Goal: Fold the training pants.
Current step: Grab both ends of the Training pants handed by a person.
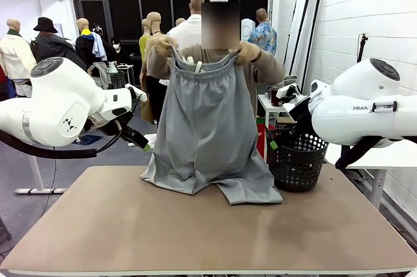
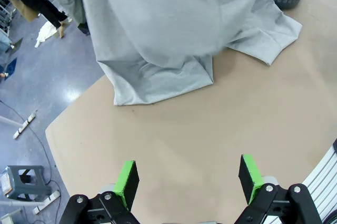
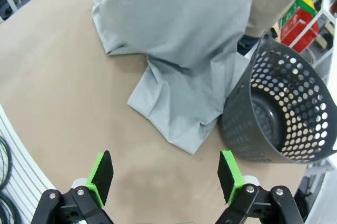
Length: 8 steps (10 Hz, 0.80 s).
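A person at the far side holds the light grey training pants up by the waistband with both hands. The leg ends rest crumpled on the tan table. The pants hang ahead in the left wrist view and in the right wrist view. My left gripper hovers open above bare table, short of the nearer leg hem. Over the table near the other leg hem, my right gripper is open too. Both arms are held back at the table's sides, with the left gripper beside the pants' left edge.
A black mesh basket stands on the table's right side, touching the pants' right leg; it looks hollow in the right wrist view. The table's edge drops to blue floor. Mannequins stand in the background.
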Available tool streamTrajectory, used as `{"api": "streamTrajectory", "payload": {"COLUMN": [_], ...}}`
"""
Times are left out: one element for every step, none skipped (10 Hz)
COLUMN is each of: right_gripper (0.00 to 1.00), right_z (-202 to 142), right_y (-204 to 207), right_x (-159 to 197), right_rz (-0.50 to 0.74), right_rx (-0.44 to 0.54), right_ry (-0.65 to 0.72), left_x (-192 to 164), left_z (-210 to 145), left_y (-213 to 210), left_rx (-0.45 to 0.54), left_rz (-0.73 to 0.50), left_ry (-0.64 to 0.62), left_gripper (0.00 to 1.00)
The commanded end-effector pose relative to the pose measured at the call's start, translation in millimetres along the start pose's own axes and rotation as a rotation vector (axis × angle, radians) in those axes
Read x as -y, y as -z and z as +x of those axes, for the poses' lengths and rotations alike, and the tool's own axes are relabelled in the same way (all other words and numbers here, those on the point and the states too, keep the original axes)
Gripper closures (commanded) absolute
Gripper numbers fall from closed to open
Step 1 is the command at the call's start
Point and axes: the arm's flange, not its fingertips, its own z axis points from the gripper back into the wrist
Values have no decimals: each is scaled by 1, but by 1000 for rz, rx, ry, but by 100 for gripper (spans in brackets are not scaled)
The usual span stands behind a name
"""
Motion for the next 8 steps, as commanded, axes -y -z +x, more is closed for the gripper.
{"api": "streamTrajectory", "payload": {"right_gripper": [0,0,0,0,0,0,0,0], "right_z": [0,0,0,0,0,0,0,0], "right_y": [0,0,0,0,0,0,0,0], "right_x": [0,0,0,0,0,0,0,0], "right_rz": [3,3,3,3,3,3,3,3], "right_rx": [0,0,0,0,0,0,0,0], "right_ry": [0,0,0,0,0,0,0,0], "left_x": [0,0,0,0,0,0,0,0], "left_z": [0,0,0,0,0,0,0,0], "left_y": [-1,-1,-1,-1,-1,-1,-1,-1], "left_rx": [1,1,1,1,1,1,1,1], "left_rz": [-3,-3,-3,-3,-3,-3,-3,-3], "left_ry": [-1,-1,-1,-1,-1,-1,-1,-1], "left_gripper": [0,0,0,0,0,0,0,0]}}
